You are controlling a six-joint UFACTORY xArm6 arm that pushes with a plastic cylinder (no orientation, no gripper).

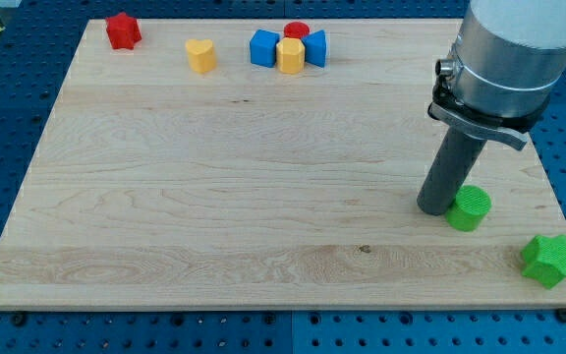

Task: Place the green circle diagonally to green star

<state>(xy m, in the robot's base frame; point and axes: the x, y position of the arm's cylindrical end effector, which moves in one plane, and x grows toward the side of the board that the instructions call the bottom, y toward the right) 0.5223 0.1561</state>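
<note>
The green circle (470,207) lies on the wooden board (244,177) near the view's right edge, low down. The green star (549,260) sits at the board's bottom right corner, below and to the right of the circle, with a gap between them. My tip (434,208) rests on the board just to the left of the green circle, touching or almost touching its left side. The dark rod rises from there to the grey arm at the view's top right.
Along the view's top edge of the board lie a red star (123,30), a yellow heart (201,55), and a tight cluster: a blue cube (263,47), a yellow block (290,56), a red cylinder (297,31) and a blue block (315,47).
</note>
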